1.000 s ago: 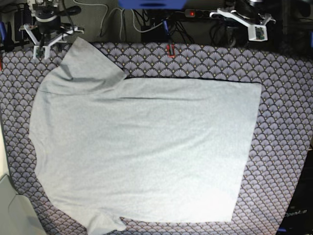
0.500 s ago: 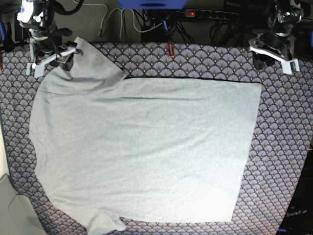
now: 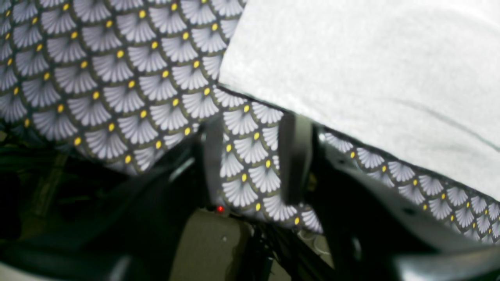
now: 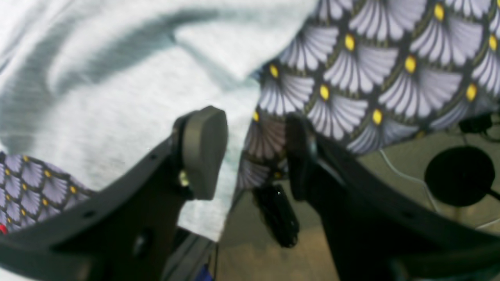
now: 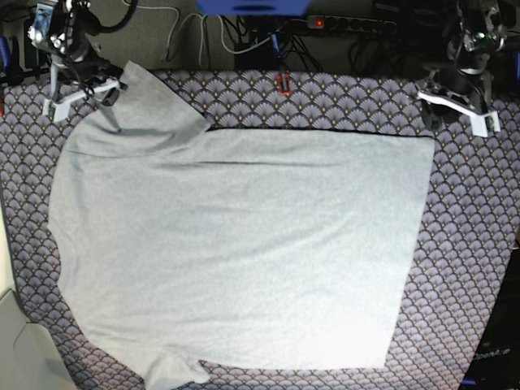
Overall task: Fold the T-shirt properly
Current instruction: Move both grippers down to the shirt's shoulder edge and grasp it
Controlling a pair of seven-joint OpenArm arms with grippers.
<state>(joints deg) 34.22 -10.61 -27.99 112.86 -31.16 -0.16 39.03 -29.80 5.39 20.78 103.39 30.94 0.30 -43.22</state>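
The light grey T-shirt (image 5: 244,244) lies spread flat on the fan-patterned tablecloth (image 5: 471,244), one sleeve at the far left and another at the near edge. My right gripper (image 5: 81,91) hovers open at the far left sleeve; in its wrist view the gripper (image 4: 252,156) straddles the sleeve's edge (image 4: 218,58) with nothing pinched. My left gripper (image 5: 457,104) stands open over bare cloth beyond the shirt's far right corner. In its wrist view the gripper (image 3: 254,164) shows only tablecloth between the fingers, with the T-shirt (image 3: 371,58) just ahead.
Behind the table's far edge run cables and a power strip (image 5: 349,23). A small red item (image 5: 283,83) sits on the cloth at the back middle. A pale surface (image 5: 20,349) shows at the near left corner.
My left arm moved from the back right to above the cloth near the shirt's far right corner. My right gripper sank lower over the far left sleeve and its jaws widened.
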